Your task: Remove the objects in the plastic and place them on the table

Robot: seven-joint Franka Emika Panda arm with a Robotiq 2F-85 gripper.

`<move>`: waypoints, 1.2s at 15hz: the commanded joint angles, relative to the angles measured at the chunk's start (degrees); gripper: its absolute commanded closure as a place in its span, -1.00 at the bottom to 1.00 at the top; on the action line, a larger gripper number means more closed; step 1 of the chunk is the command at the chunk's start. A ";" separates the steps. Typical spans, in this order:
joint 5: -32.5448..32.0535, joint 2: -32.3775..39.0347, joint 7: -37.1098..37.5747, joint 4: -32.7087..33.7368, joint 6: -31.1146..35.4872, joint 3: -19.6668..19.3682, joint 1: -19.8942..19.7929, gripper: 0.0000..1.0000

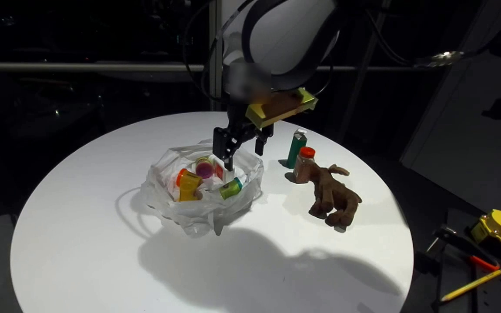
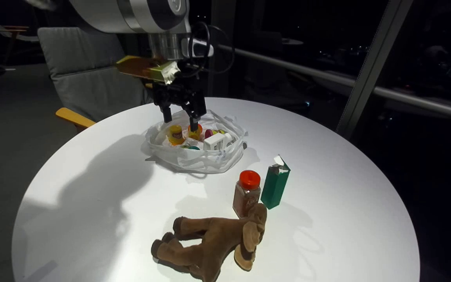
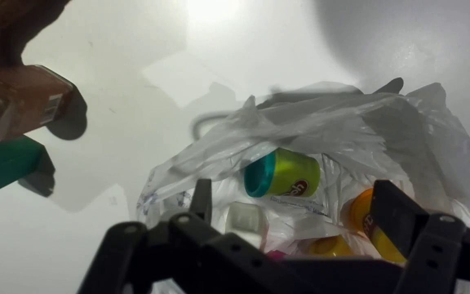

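Plastic bag (image 1: 196, 217): thin, white, partly see-through and crumpled, its mouth facing up; it rests on the round white table (image 1: 81, 243), in both exterior views closer to the far edge than to the near edge.
Green tub (image 3: 290, 173): lime body and teal lid, lying on its side in the bag, part of its red label showing in the wrist view.
Yellow tub (image 2: 176, 135) and second yellow tub (image 2: 196, 135): both also show orange; they sit in the bag, just beside each other.
Purple-ended tub (image 1: 205, 168): in the bag, its purple end turned toward the camera in an exterior view.
White container (image 2: 211, 141): pale and boxy, in the bag; its contents cannot be told.
Jar (image 2: 246, 197): red lid, reddish-brown body, standing on the table outside the bag.
Green box (image 2: 275, 188): tall, with a raised silvery flap at the top, standing just beside the jar.
Plush toy (image 2: 217, 241): brown, lying by the jar, toward the near edge of the table in an exterior view.
Bag folds: they cover part of the green tub in the wrist view; how the two yellow tubs rest is hard to make out.
Wrist view, left side: the frame cuts off the jar, the green box and the plush toy.
Wrist view, bottom: the gripper (image 1: 244, 161) covers much of the bag there; a purple-pink sliver shows past it.
Gripper fingers (image 3: 396, 220): spread well apart above the bag's mouth, bag and table visible between them; in an exterior view one tip overlaps the white container, and whether it touches cannot be told.
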 commanded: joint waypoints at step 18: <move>3.23 26.14 -7.04 32.90 -4.75 -6.74 0.94 -1.00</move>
